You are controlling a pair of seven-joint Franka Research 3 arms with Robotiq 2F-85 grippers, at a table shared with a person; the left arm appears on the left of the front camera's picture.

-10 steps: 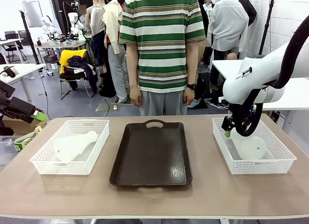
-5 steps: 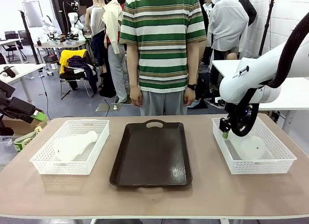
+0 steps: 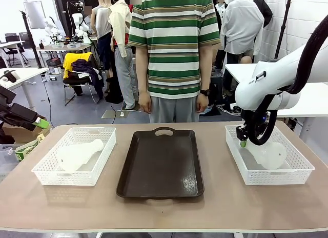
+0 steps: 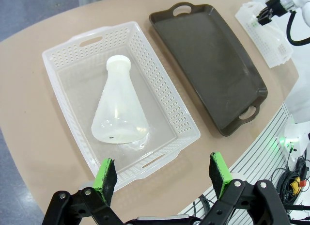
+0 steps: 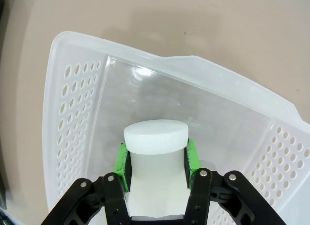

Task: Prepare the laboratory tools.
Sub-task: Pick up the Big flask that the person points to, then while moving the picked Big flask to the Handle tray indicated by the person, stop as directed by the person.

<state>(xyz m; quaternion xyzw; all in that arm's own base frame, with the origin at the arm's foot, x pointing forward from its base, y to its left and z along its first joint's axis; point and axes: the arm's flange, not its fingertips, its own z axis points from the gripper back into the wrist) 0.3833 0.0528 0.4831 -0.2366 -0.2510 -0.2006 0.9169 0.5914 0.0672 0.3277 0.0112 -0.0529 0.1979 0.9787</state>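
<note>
Pinching the neck of the Erlenmeyer flask (image 5: 156, 134) below its lip with the right gripper (image 5: 156, 159); lift straight, clear of the lattice basket (image 5: 72, 108) wall (left gripper (image 4: 163, 175) spread wide).

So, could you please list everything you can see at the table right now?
Table: one, tan, under everything.
Tray: one, dark brown, table centre.
Left basket: one, white lattice, left of tray.
Right basket: one, white lattice, right of tray.
Left flask: one, frosted white, lying in left basket.
Right flask: one, frosted white, in right basket.
Person: one, green-striped shirt, far side.
Left jaws: one pair, black, green pads, open, facing left basket.
Right jaws: one pair, black, green pads, shut on right flask's neck.
</note>
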